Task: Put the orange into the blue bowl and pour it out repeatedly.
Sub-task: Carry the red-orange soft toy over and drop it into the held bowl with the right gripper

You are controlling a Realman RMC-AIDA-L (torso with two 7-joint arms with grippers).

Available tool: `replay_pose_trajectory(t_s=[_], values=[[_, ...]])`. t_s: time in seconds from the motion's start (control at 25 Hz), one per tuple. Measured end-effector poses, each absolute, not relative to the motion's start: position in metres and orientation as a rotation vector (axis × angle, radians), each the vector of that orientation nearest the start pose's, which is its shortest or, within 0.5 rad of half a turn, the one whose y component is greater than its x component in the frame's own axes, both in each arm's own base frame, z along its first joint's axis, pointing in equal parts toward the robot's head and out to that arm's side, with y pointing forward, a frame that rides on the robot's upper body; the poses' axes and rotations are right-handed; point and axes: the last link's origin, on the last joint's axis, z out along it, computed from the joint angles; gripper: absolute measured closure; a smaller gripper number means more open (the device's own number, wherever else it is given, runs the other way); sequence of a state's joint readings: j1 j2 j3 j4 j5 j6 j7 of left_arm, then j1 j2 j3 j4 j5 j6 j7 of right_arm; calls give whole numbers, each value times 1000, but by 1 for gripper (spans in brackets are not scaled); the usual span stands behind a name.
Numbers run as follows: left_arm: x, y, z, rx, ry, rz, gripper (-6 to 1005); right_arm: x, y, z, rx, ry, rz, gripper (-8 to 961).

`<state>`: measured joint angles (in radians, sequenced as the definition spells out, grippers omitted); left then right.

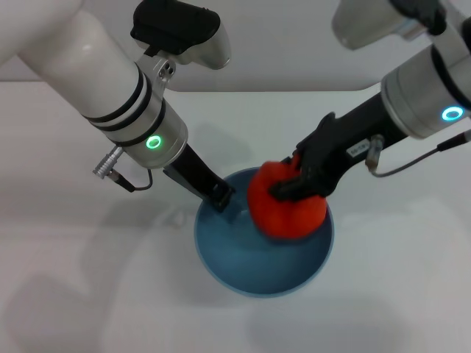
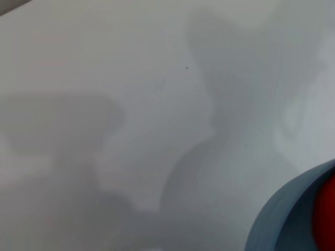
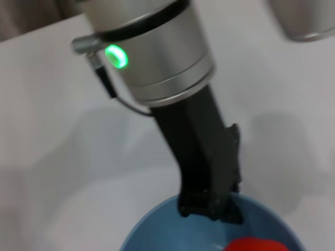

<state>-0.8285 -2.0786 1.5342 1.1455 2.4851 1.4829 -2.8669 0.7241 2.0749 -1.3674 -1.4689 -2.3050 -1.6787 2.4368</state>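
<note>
The blue bowl (image 1: 250, 257) stands on the white table near the middle of the head view. My left gripper (image 1: 221, 197) is shut on the bowl's far left rim. The red-orange orange (image 1: 283, 207) hangs over the bowl's far right side, with my right gripper (image 1: 294, 184) partly open around it from above. In the left wrist view the blue bowl (image 2: 285, 219) and a sliver of the orange (image 2: 327, 209) sit in one corner. In the right wrist view the left gripper (image 3: 209, 206) pinches the bowl rim (image 3: 152, 227), and the orange (image 3: 256, 244) shows at the edge.
The white table (image 1: 88, 279) spreads all around the bowl. A thin cable (image 1: 412, 162) loops off my right wrist, and a plug with a cable (image 1: 110, 165) sticks out from my left wrist.
</note>
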Motion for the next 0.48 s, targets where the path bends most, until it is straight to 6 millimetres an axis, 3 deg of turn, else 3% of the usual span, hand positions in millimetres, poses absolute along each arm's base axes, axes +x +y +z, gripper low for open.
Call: replay_pose_trajectory(t_s=[0.2,0.28,0.48], values=[[-123,370,-51,-2600,-1106,486,1001,82,341,0,-2957,494,-246,696],[-124,369,-51,-2599,-1110,487,1001,82,341,2,-2952,502,-241,528],[-127,373,-51,-2585,-1100,459,1001,88,345,15,-2906,601,-209,530]])
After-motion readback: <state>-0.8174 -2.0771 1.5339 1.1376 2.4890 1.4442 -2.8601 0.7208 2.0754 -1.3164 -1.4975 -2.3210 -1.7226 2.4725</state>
